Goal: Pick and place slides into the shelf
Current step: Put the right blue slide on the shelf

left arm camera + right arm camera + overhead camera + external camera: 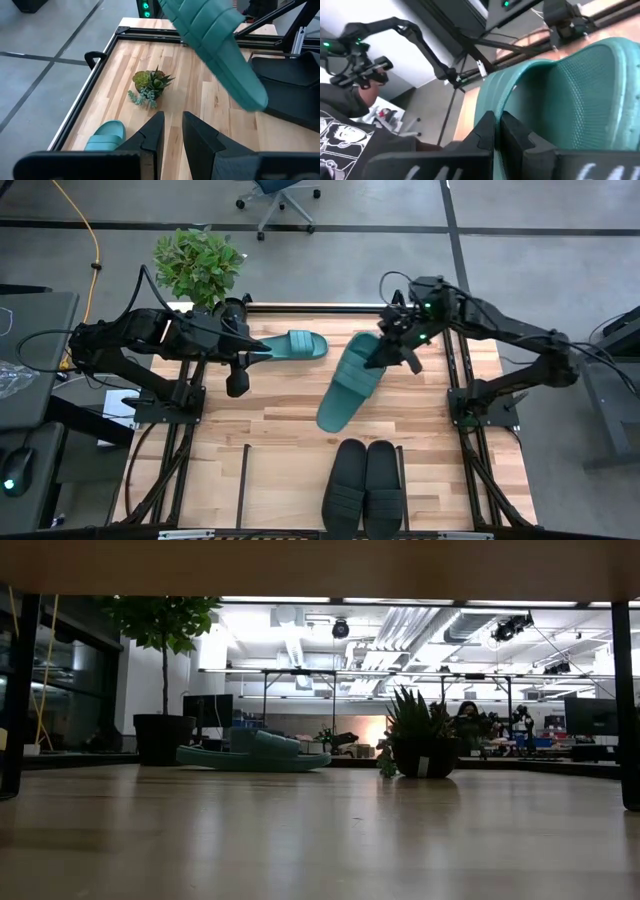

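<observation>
My right gripper (385, 350) is shut on a teal slide (350, 385) held in the air above the table's middle; the left wrist view shows that slide (220, 45) hanging at a slant. The second teal slide (298, 345) lies flat on the wood near the far edge, also in the low view (255, 752). Two black slides (365, 485) lie side by side at the near edge. My left gripper (172, 125) hovers empty high above the table, its fingers a narrow gap apart. The shelf cannot be told apart here. My right gripper pinches the teal slide by the edge of its strap at the upper, far end, one finger on each side of the edge. The slide is lifted clear and slants down from the fingers, with its free end (332, 418) toward the table's near side.
A small potted succulent (150, 85) stands on the wood near the far edge, below the held slide, and shows in the low view (420, 745). A large leafy plant (200, 265) stands off the far-left corner. Bare wood lies at mid-table (280, 420).
</observation>
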Available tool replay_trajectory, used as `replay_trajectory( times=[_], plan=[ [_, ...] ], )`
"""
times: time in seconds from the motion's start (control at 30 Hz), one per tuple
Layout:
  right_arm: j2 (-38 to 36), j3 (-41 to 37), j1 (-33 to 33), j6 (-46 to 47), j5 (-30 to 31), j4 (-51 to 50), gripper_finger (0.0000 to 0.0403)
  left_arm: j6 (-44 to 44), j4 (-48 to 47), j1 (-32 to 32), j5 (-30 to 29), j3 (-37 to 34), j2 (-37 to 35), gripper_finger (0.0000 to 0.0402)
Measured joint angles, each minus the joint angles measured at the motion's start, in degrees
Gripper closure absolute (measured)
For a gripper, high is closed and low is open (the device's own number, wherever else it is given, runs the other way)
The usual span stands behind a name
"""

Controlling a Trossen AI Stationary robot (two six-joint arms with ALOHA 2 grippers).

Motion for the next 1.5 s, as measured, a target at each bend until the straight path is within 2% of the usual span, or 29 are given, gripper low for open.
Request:
replay_trajectory(
  times=[0.37,1.23,1.5],
  plan=[
    [7.8,0.0,5.0,6.6,-8.0,15.2,0.0403,0.0,0.0,0.0,1.0,0.0,0.0,0.0344],
    [23.4,0.0,17.7,19.7,-9.8,37.9,0.0403,0.0,-1.9,0.0,2.8,0.0,0.0,0.0344],
    [26.5,-0.1,20.0,20.9,-8.2,39.0,0.0403,0.0,-1.9,0.0,2.9,0.0,0.0,0.0344]
  ],
)
